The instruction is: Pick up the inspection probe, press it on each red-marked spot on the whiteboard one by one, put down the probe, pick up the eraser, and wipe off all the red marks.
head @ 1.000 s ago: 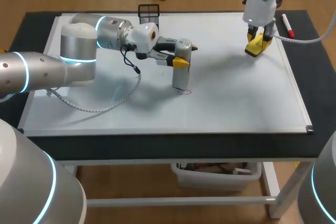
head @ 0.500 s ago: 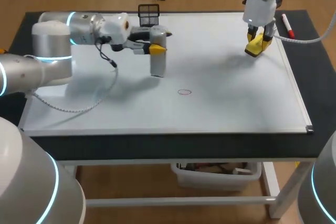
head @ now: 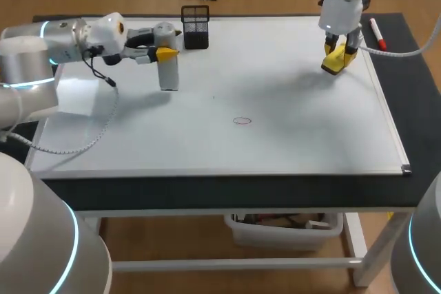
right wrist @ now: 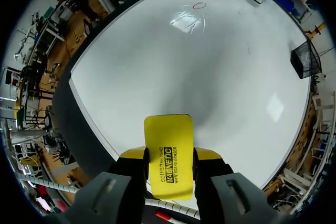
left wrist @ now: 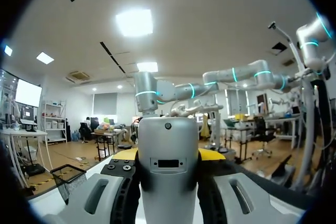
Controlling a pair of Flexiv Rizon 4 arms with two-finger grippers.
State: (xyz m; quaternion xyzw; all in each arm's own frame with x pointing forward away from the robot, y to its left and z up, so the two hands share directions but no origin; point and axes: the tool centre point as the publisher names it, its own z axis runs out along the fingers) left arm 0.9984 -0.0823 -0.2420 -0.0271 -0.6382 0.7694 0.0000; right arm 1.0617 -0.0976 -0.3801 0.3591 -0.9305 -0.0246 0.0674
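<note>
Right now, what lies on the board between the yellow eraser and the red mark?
Nothing: in the head view, only bare whiteboard separates the eraser from the red mark.

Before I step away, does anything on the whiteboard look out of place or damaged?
Nothing stands out. The left gripper holds the probe upright near the mesh basket, the right gripper holds the eraser, and one red mark is on the whiteboard.

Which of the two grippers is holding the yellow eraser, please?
The right gripper, at the whiteboard's far right side, clamps the yellow eraser between its fingers; the left gripper holds the grey inspection probe instead.
</note>
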